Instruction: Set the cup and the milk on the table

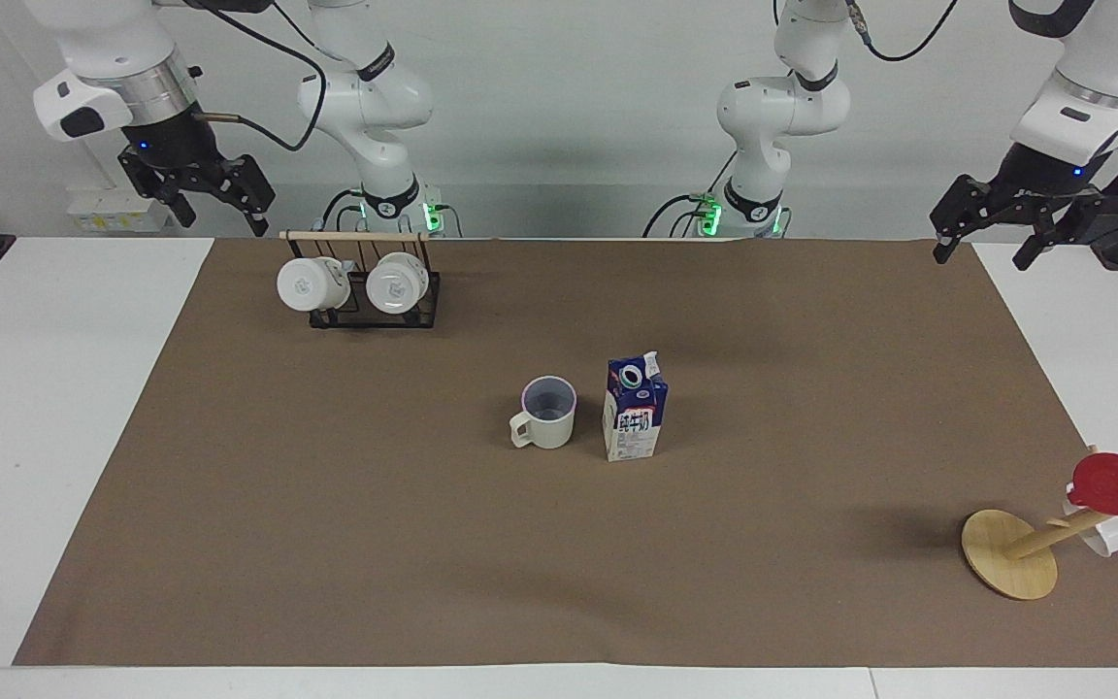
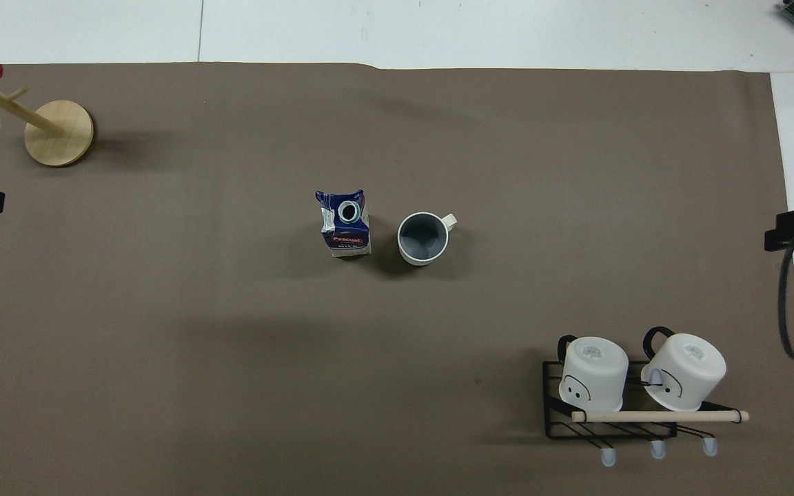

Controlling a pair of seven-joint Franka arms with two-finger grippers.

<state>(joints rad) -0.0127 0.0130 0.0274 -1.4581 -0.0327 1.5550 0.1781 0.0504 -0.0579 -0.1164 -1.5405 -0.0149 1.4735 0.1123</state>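
Facing view: cup (image 1: 548, 412) and milk (image 1: 635, 408) stand upright, close side by side, mid-mat on the counter (image 1: 54, 388). Left pincer (image 1: 988, 245) hangs splayed and empty over the counter's left-arm end. Right pincer (image 1: 217, 206) is likewise splayed and empty high off to the side of the mug rack (image 1: 375, 301). We judge both placements done. To finish well, we park high, clear of carton and handle.
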